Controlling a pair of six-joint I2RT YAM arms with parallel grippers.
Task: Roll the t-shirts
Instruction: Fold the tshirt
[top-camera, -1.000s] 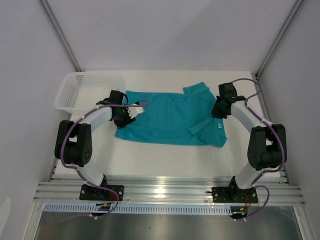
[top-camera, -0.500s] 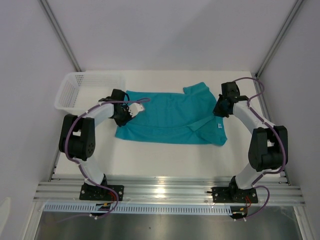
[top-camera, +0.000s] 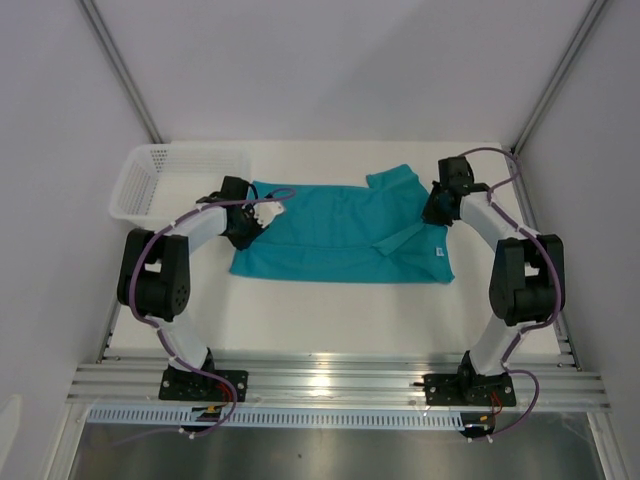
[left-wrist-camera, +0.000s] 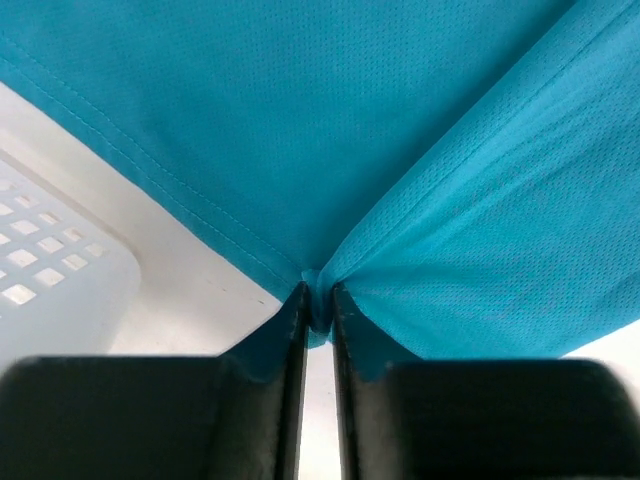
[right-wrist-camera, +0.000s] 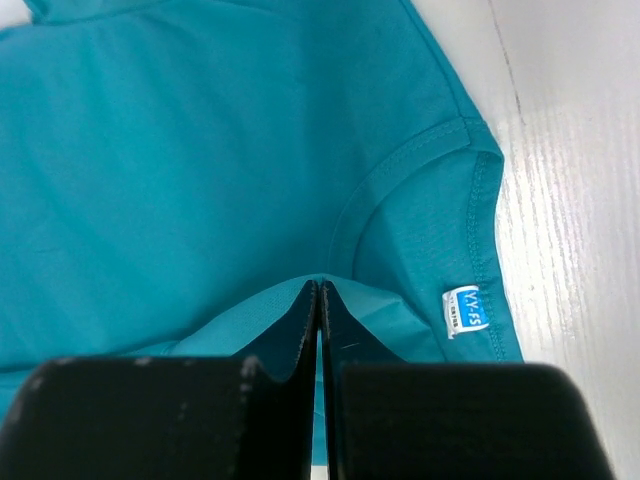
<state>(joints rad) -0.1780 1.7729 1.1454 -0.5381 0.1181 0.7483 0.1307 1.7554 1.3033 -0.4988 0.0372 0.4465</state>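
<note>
T-shirt (top-camera: 340, 235) lies spread on the table (top-camera: 300, 310), opposite edges pinched tight in my left claw (left-wrist-camera: 318, 305) and right claw (right-wrist-camera: 319, 300); such thin holds could slip if I pull unevenly.

Basket: a white plastic mesh basket (top-camera: 128, 198) stands at the far left corner of the table, on my left side. In my left wrist view its gridded wall (left-wrist-camera: 40, 290) fills the lower left.
Table: a white top (top-camera: 330, 320), glossy. My right wrist view shows a bare strip of it (right-wrist-camera: 570, 200) with a thin seam running along it.
Rail: a ribbed aluminium rail (top-camera: 330, 385) runs across the near edge of the table.
Slotted strip: a white slotted strip (top-camera: 330, 417) lies just beside the rail, on the near side.
Posts: two slanting metal posts, left (top-camera: 120, 70) and right (top-camera: 560, 75), rise from the far corners.
Back wall: plain pale panel (top-camera: 340, 70) between the posts.
</note>
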